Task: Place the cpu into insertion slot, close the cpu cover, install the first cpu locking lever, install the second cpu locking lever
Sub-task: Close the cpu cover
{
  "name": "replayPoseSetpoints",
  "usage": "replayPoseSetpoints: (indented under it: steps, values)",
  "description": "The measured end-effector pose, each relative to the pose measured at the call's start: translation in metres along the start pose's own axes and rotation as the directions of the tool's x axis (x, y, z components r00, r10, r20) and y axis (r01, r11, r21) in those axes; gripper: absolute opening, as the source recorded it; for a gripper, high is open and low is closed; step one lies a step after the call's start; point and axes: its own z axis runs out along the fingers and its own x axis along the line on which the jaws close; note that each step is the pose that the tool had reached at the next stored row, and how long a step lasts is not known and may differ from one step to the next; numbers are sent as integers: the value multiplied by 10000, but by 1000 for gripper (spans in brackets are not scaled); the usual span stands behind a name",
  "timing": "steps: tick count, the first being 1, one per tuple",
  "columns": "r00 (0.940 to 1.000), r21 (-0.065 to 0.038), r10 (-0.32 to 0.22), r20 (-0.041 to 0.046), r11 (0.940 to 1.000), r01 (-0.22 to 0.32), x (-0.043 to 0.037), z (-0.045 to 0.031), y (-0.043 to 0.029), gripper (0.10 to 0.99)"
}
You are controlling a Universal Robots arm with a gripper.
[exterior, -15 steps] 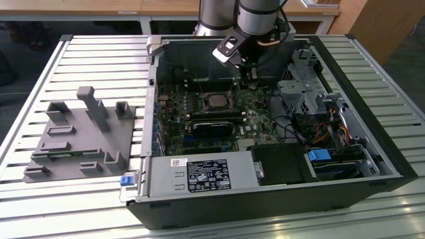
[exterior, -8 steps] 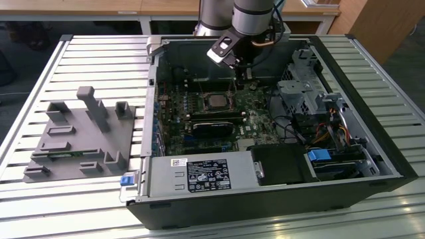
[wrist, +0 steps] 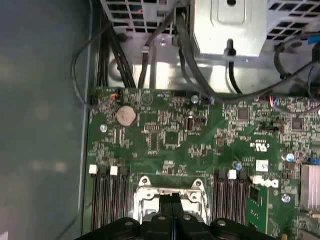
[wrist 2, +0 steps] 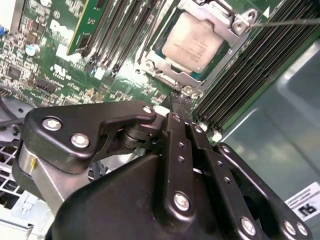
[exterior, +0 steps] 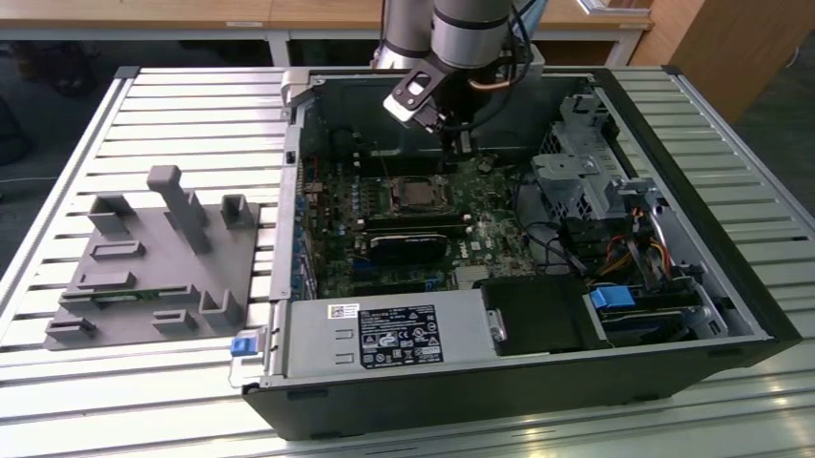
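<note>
Slatted metal table (exterior: 153,105) carries an open case (exterior: 732,286), with a grey fixture (exterior: 153,258) lying at the exterior view's left. Inside the case the green board (wrist: 170,135) lies flat, and the slot (exterior: 415,195) sits near its middle, between banks of memory slots (wrist: 107,200).

The arm reaches down into the case from the far side. The gripper (exterior: 455,148) hangs just beyond the slot's far edge in the exterior view. In the second wrist view the gripper (wrist 2: 181,102) has its two black fingers (wrist 2: 177,150) pressed flat together with no gap and nothing seen between them. Their tip is just beside a corner of the cover (wrist 2: 167,75), though contact cannot be told. In the first wrist view the gripper (wrist: 171,200) shows the same closed seam over the socket's edge.

The cpu (wrist 2: 192,45) lies seated in the slot, silvery top up. The cover is folded down around it, so the chip shows through the window. A thin lever rod (wrist 2: 285,22) runs from the cover's far corner out across the memory slots; whether it is latched cannot be told.
</note>
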Motion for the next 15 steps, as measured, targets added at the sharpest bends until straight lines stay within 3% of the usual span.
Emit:
replayPoseSetpoints:
  steps: [9,15]
  values:
    - [10000,0,0,0,10000,0,5,31,-164,106]
    - [10000,19,-30,-1,10000,30,3,130,-188,106]
